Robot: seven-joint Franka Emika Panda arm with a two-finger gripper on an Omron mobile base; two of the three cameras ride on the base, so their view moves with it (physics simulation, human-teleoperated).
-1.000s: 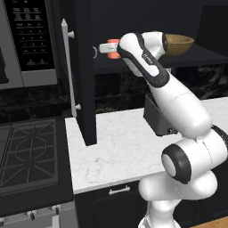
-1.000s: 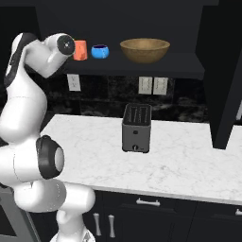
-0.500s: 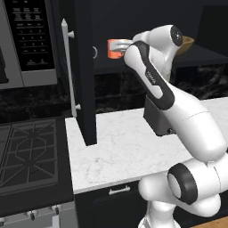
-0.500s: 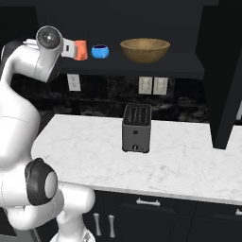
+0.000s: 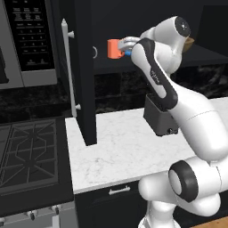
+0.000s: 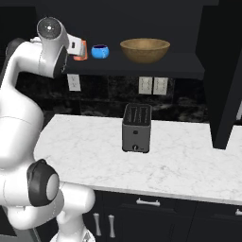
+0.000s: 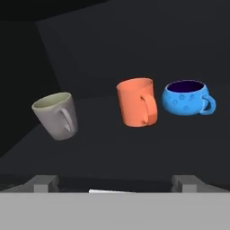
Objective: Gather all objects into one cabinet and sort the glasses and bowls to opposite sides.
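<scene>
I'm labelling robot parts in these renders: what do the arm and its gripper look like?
The arm is glossy white with rounded, tube-like links and dark grey to black rings and caps at the joints, one round dark cap at the top elbow. No cables show. The gripper has two small, blocky grey finger tips.

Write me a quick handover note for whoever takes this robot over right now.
Gripper: open, empty, facing into the wall cabinet.
Shelf: grey cup, upright, then orange cup and blue cup side by side; wooden bowl apart at the other end.
Done: everything in one cabinet, cups opposite the bowl.
Left: back the arm out.
</scene>
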